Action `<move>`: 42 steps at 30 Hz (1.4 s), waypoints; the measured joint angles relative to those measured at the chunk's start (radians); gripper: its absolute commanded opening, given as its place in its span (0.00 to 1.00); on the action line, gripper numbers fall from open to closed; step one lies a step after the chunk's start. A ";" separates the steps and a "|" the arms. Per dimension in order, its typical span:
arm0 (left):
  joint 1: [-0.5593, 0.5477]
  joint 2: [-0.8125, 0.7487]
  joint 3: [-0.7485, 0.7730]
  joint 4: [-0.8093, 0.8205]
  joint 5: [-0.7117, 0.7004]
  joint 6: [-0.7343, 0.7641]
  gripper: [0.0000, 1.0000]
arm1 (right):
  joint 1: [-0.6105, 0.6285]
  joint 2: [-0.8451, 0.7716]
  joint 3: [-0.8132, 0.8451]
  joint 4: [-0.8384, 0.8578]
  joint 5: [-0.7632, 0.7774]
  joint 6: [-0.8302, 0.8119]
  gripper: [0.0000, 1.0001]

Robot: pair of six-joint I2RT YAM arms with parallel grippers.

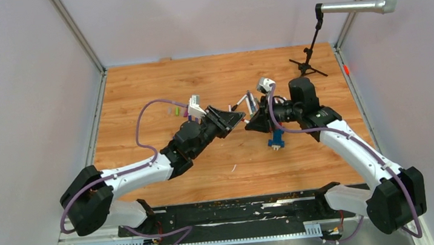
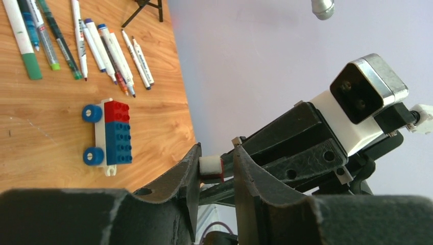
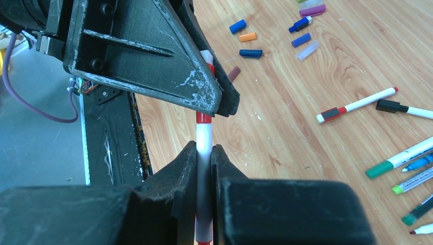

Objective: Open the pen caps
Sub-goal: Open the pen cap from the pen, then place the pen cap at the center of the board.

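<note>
My right gripper (image 3: 204, 149) is shut on the white barrel of a pen (image 3: 204, 135), which points at my left gripper (image 3: 153, 56). In the left wrist view my left gripper (image 2: 217, 155) has the pen's red-and-white cap (image 2: 211, 168) between its fingers, with the cap against the left finger. From above, the left gripper (image 1: 234, 119) and the right gripper (image 1: 255, 121) meet tip to tip above the table's middle. Several loose pen caps lie on the wood: blue (image 3: 237, 26), orange (image 3: 247, 37), dark blue (image 3: 250, 53), brown (image 3: 234, 74), purple (image 3: 312, 10).
A row of pens (image 2: 102, 48) lies on the wooden table (image 1: 137, 82). More pens lie to the right (image 3: 355, 105). A blue-and-red block toy (image 2: 110, 131) sits near them and also shows from above (image 1: 275, 140). A microphone on a stand (image 1: 310, 52) stands back right.
</note>
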 measured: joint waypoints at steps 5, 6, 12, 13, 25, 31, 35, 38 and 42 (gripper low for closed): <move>0.000 0.007 0.001 -0.003 -0.019 -0.012 0.00 | 0.015 0.000 -0.002 0.005 0.024 -0.013 0.00; 0.000 0.007 0.001 -0.003 -0.026 -0.013 0.00 | 0.017 0.000 -0.003 0.006 0.031 -0.021 0.00; 0.066 -0.034 0.013 -0.115 0.001 -0.021 0.00 | 0.042 -0.003 -0.061 0.109 0.069 -0.073 0.00; 0.085 -0.045 0.027 -0.156 0.028 -0.017 0.00 | 0.049 -0.006 -0.073 0.140 0.074 -0.077 0.00; 0.419 -0.258 0.124 -0.298 -0.209 0.136 0.00 | -0.053 -0.108 -0.181 0.017 0.028 -0.115 0.00; 0.419 -0.319 0.085 -0.489 -0.010 0.279 0.00 | -0.252 -0.175 -0.185 -0.001 0.106 -0.184 0.00; 0.417 -0.312 0.042 -0.687 0.113 0.411 0.00 | -0.382 -0.169 -0.188 -0.002 0.157 -0.220 0.00; 0.389 -0.246 0.025 -0.805 0.140 0.491 0.00 | -0.458 -0.162 -0.196 -0.005 0.161 -0.233 0.00; 0.314 -0.118 0.040 -0.893 0.118 0.568 0.01 | -0.502 -0.162 -0.207 -0.008 0.160 -0.245 0.00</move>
